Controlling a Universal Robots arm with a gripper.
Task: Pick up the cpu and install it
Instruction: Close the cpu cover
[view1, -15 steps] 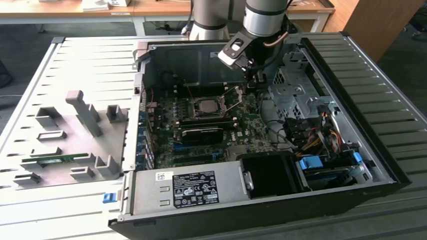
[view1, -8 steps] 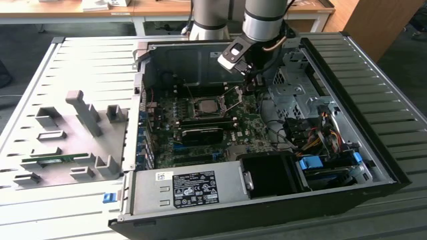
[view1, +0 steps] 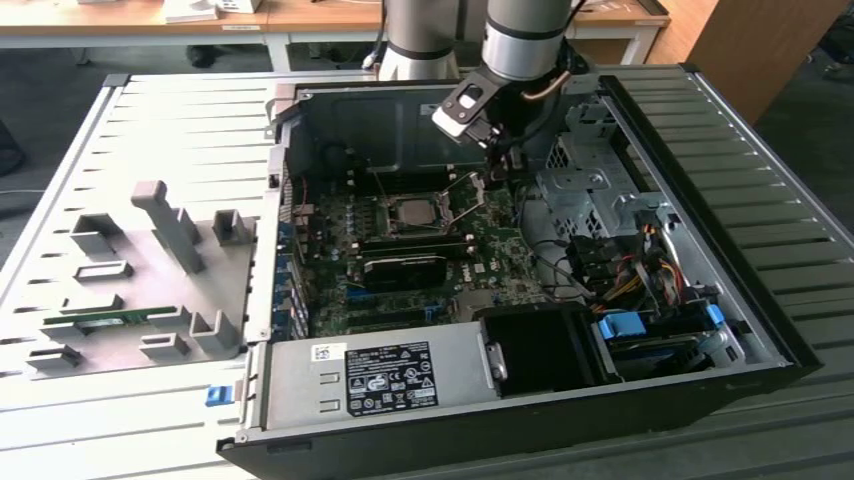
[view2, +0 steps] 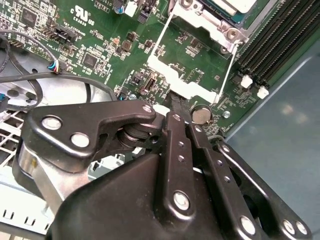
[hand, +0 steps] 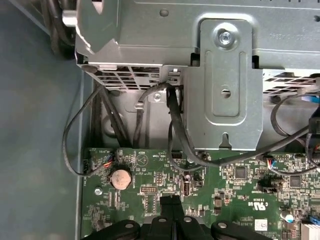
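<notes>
Claw (view1: 497, 168) hangs low inside the open computer case (view1: 747, 270), over the motherboard (view1: 497, 250), just to the exterior view's right of the socket. In the second wrist view its fingers (view2: 175, 131) are pressed together with nothing between them. The cpu (view1: 411, 212) lies flat in the socket, silvery top up, apart from the claw. The load frame (view2: 186, 86) stands tilted open beside the fingertips, near the coin cell (hand: 120, 178). We judge the pick and seating done and the install at the retention stage, with the chip not yet clamped. Any move at the frame or lever calls for fine, light contact and no sideways drag across the chip or nearby cables.
</notes>
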